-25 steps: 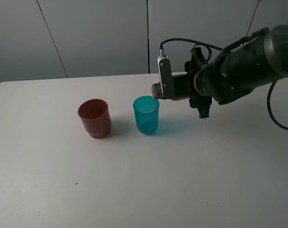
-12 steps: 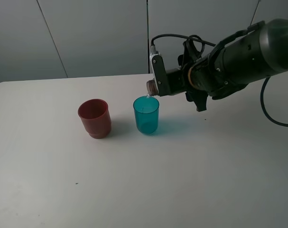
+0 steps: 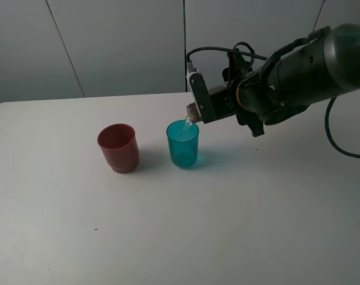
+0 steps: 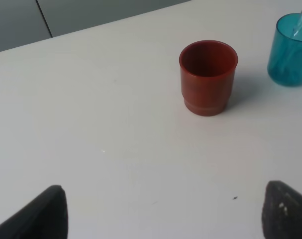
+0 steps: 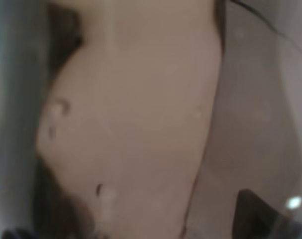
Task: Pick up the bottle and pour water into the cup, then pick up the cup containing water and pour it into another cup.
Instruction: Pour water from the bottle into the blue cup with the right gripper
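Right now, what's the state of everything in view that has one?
teal cup: upright, water streaming in.
red cup: upright, looks empty.
bottle: tipped, mouth over the teal cup, pouring.
right gripper: fingers shut on the bottle.
left gripper: fingers spread open, holding nothing.

I am looking at two cups standing on the table (image 3: 239, 214), side by side and apart: the cup (image 3: 182, 143) on the right, the second cup (image 3: 117, 147) on the left. My right gripper (image 3: 209, 104) is reaching in from the right, holding the bottle (image 3: 193, 111) tilted, its mouth just above the cup's rim.
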You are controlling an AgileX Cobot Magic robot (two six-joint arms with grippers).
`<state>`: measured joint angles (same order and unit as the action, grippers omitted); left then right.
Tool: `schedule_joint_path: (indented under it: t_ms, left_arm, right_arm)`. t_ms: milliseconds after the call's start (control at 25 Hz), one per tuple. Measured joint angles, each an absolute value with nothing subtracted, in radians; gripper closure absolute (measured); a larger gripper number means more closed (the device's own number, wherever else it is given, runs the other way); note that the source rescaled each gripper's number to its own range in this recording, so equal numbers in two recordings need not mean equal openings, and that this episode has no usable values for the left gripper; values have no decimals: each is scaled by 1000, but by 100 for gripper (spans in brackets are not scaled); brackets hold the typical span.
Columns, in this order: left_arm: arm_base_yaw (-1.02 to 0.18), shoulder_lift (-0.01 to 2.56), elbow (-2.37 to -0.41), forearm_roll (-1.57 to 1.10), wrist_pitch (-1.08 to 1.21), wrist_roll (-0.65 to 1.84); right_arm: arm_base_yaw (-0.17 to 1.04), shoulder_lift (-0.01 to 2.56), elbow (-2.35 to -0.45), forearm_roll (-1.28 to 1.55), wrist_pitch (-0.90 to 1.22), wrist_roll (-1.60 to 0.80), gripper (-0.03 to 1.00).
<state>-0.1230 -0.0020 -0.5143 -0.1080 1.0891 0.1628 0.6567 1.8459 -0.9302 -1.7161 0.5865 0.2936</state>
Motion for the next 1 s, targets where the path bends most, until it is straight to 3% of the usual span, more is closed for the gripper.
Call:
schedule_joint_path:
  t_ms: [1000]
  left_arm:
    - [-123, -2, -514, -108, 1089, 163]
  right_arm:
    - [657, 1846, -955, -1732, 597, 240, 95]
